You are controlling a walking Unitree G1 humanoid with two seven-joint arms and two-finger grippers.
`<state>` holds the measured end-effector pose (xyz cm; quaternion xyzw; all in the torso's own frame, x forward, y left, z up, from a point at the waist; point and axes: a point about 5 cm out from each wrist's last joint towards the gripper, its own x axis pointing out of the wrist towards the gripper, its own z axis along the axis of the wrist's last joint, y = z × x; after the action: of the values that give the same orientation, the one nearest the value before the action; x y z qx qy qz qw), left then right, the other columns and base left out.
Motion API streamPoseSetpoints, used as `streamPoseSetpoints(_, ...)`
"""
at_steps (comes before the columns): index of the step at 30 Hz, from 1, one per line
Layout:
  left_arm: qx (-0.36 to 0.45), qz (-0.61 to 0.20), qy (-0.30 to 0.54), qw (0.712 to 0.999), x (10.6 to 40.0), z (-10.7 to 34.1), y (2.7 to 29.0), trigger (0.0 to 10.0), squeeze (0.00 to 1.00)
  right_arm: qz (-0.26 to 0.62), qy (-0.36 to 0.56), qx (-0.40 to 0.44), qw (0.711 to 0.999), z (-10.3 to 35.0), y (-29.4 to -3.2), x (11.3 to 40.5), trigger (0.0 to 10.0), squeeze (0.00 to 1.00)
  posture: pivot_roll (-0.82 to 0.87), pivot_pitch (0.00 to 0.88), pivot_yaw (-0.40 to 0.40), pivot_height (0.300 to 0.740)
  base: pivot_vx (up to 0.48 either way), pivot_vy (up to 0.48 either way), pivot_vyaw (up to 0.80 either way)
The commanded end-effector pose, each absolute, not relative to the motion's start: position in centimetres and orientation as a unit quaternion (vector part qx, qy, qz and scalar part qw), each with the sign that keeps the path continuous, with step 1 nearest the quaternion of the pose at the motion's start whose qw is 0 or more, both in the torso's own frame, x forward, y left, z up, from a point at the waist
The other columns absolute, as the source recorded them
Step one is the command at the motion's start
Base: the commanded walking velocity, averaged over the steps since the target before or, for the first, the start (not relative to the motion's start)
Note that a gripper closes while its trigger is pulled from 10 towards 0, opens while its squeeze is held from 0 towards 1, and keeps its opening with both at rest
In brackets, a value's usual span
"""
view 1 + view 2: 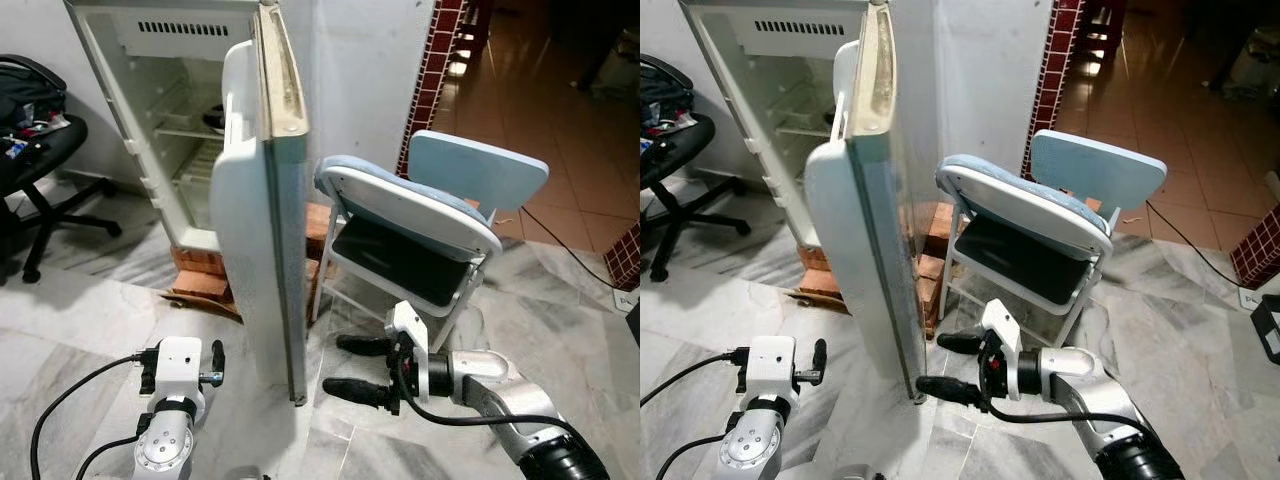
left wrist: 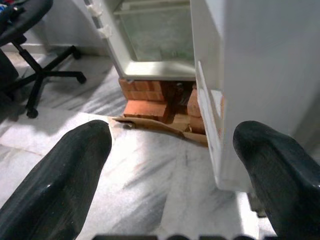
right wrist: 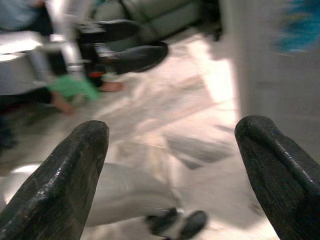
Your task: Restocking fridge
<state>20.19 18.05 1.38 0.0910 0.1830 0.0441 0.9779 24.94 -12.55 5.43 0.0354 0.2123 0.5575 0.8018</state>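
Note:
A small white fridge (image 1: pixel 165 110) stands on red bricks (image 1: pixel 198 266) with its door (image 1: pixel 255 210) swung wide open, edge-on to me. Its shelves look mostly bare; a dark item (image 1: pixel 212 120) sits on a middle shelf. My right gripper (image 1: pixel 333 365) is open and held low, its fingertips close to the door's bottom corner, just right of it. My left gripper (image 1: pixel 182 362) is low on the door's left side, open with nothing between its fingers (image 2: pixel 65 170). In the left wrist view it faces the fridge's base (image 2: pixel 155 70).
A light blue folding chair (image 1: pixel 425 215) leans right of the door, close behind my right arm. A black office chair (image 1: pixel 35 150) stands at far left. Flattened cardboard (image 1: pixel 205 298) lies before the bricks. A cable (image 1: pixel 570 250) runs across the marble floor at right.

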Motion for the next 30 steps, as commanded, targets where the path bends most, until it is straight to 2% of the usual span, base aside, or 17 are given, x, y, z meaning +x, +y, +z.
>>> streamPoseSetpoints(1, 0.097, 0.021, 0.19, 0.977, 20.4, 1.2, 17.8, 10.0, 0.0, 0.513, 0.189, 0.004, 0.837, 5.9, -12.9, 26.4, 10.0, 0.0, 0.03, 0.019, 0.026, 0.74, 0.0, 0.0, 0.0)
streamPoseSetpoints(6, 0.1, -0.002, 0.187, 0.977, 21.2, 1.4, 17.3, 10.0, 0.0, 0.444, 0.143, -0.014, 0.884, 6.3, -12.8, 28.2, 10.0, 0.0, 0.03, 0.017, 0.027, 0.74, 0.0, 0.0, 0.0)
streamPoseSetpoints(7, 0.1, -0.007, 0.183, 0.978, 21.3, 1.5, 17.2, 10.0, 0.0, 0.414, 0.12, -0.012, 0.902, 6.8, -12.7, 28.8, 10.0, 0.0, 0.03, 0.017, 0.027, 0.74, 0.0, 0.0, 0.0)
streamPoseSetpoints(11, 0.103, 0.001, 0.155, 0.983, 21.9, 2.2, 17.1, 10.0, 0.0, 0.342, 0.068, 0.009, 0.937, 7.9, -12.8, 29.7, 10.0, 0.0, 0.02, 0.018, 0.027, 0.74, 0.0, 0.0, 0.0)
streamPoseSetpoints(14, 0.1, 0.012, 0.15, 0.984, 22.4, 2.4, 17.3, 10.0, 0.0, 0.308, 0.057, 0.013, 0.95, 8.0, -12.9, 29.9, 10.0, 0.0, 0.02, 0.018, 0.027, 0.74, 0.0, 0.0, 0.0)
streamPoseSetpoints(19, 0.116, -0.018, 0.133, 0.984, 24.7, 2.8, 16.8, 10.0, 0.0, 0.264, 0.039, 0.021, 0.963, 7.9, -12.9, 30.1, 10.0, 0.0, 0.02, 0.018, 0.019, 0.74, 0.0, 0.0, 0.0)
streamPoseSetpoints(20, 0.134, -0.003, 0.123, 0.983, 26.1, 3.4, 17.5, 10.0, 0.0, 0.262, 0.033, 0.019, 0.964, 7.9, -12.7, 30.0, 10.0, 0.0, 0.01, 0.014, 0.023, 0.74, 0.0, 0.0, 0.0)
streamPoseSetpoints(23, 0.14, 0.02, 0.116, 0.983, 27.0, 3.9, 18.4, 10.0, 0.0, 0.26, 0.03, 0.018, 0.965, 7.9, -12.5, 29.9, 10.0, 0.0, 0.01, 0.014, 0.023, 0.74, 0.0, 0.0, 0.0)
streamPoseSetpoints(24, 0.16, 0.071, 0.107, 0.979, 27.7, 4.5, 20.4, 10.0, 0.0, 0.256, 0.025, 0.016, 0.966, 8.0, -12.6, 29.9, 10.0, 0.0, 0.0, 0.011, 0.026, 0.74, 0.0, 0.0, 0.0)
streamPoseSetpoints(26, 0.167, 0.092, 0.104, 0.976, 28.0, 4.8, 21.4, 10.0, 0.0, 0.253, 0.023, 0.016, 0.967, 8.0, -12.6, 29.9, 10.0, 0.0, 0.0, 0.011, 0.026, 0.74, 0.0, 0.0, 0.0)
streamPoseSetpoints(27, 0.177, 0.137, 0.095, 0.97, 28.1, 5.5, 23.7, 10.0, 0.0, 0.247, 0.022, 0.015, 0.969, 8.0, -12.8, 29.9, 10.0, 0.0, -0.01, 0.011, 0.027, 0.74, 0.0, 0.0, 0.0)
streamPoseSetpoints(28, 0.177, 0.137, 0.095, 0.97, 28.1, 5.5, 23.7, 10.0, 0.0, 0.247, 0.022, 0.015, 0.969, 8.0, -12.8, 29.9, 10.0, 0.0, -0.01, 0.011, 0.027, 0.74, 0.0, 0.0, 0.0)
streamPoseSetpoints(30, 0.177, 0.179, 0.088, 0.964, 28.0, 5.9, 25.6, 10.0, 0.0, 0.243, 0.021, 0.013, 0.97, 7.9, -12.9, 29.9, 10.0, 0.0, -0.01, 0.012, 0.028, 0.74, 0.0, 0.0, 0.0)
